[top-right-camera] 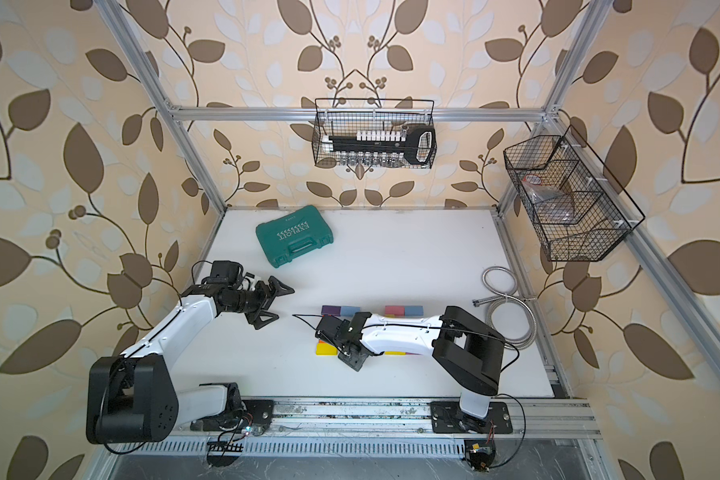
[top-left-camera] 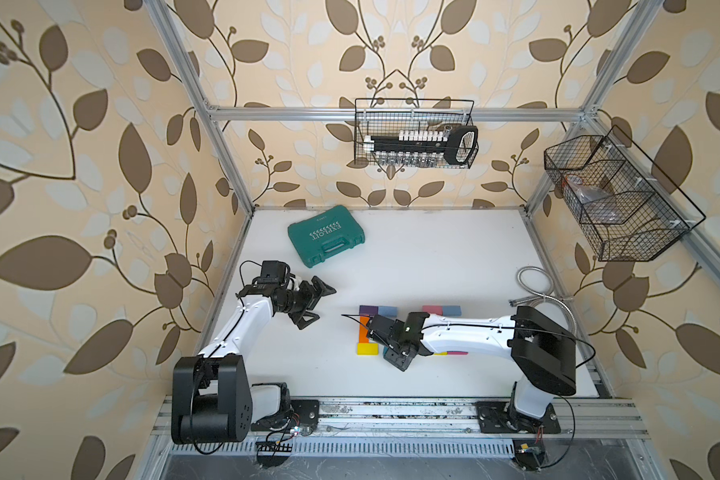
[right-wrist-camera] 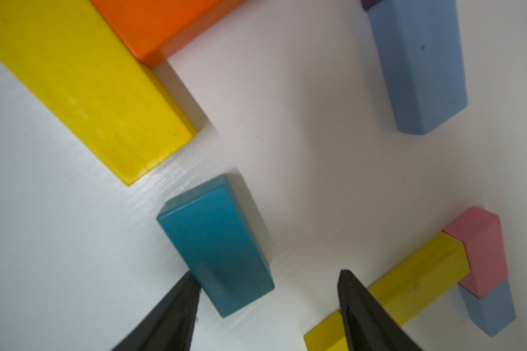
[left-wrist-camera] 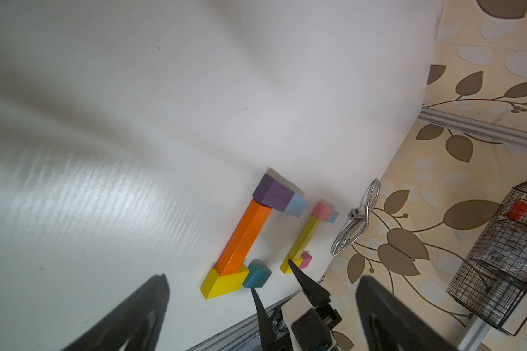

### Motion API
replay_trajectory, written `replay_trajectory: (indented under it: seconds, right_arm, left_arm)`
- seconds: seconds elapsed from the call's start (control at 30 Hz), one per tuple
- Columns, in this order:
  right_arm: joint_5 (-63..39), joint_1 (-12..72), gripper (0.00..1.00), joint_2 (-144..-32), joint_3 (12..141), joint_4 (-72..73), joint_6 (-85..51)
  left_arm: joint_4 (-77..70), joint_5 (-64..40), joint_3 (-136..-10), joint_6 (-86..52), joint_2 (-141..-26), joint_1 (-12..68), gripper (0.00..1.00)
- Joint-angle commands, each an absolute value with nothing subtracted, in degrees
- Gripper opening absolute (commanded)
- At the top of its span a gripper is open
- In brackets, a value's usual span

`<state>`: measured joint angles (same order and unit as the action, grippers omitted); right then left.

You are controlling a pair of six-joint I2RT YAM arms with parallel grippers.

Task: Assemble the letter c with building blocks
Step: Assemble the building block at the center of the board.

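The right gripper (right-wrist-camera: 268, 275) is low over the table (top-left-camera: 433, 257), jaws apart and holding nothing. The teal block (right-wrist-camera: 216, 243) lies between them. One finger (right-wrist-camera: 177, 307) is at its corner, touching or nearly so, and the other stands clear of it. The teal block lies flat and skewed, just beside the end of the wide yellow block (right-wrist-camera: 89, 82), with a narrow gap between the two.

The wide yellow block, the orange block (left-wrist-camera: 244, 237), the purple block (left-wrist-camera: 273, 191) and a light blue block (left-wrist-camera: 297, 205) touch one another in a C-like shape. Orange is the spine, purple and light blue form the far arm, and yellow forms the near arm.

Toward the robot's right lies a second group. It has a long yellow bar (left-wrist-camera: 305, 237), a pink block (left-wrist-camera: 321, 209) and another light blue piece at its far end, and a magenta block (left-wrist-camera: 306, 259) at its near end.

In both top views the right arm (top-left-camera: 466, 328) lies across the blocks. It hides most of the teal block and much of the second group.

The left gripper (top-left-camera: 327, 304) hangs wide open and empty, well apart from the blocks, on their left. A closed green case (top-left-camera: 327, 241) lies at the far left of the table. A metal hose (top-left-camera: 537, 286) coils at the right edge, near the second group. A wire basket (top-left-camera: 414, 133) hangs on the back rail and a side basket (top-left-camera: 616, 199) hangs on the right frame.
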<state>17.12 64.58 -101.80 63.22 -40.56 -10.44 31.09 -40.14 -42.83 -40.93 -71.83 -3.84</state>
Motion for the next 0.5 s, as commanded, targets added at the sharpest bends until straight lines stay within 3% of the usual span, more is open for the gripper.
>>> replay_trajectory:
  seconds: [0.0, 0.47]
  right_arm:
    - [17.8, 64.3, 0.71, -102.8, 64.5, -41.3, -10.4]
    - [15.4, 64.2, 0.71, -98.6, 64.4, -44.0, -14.1]
  left_arm:
    - [30.2, -41.2, -42.5, -41.2, -71.4, -4.3, 0.99]
    - [30.2, -41.3, -42.5, -41.2, -71.5, -4.4, 0.99]
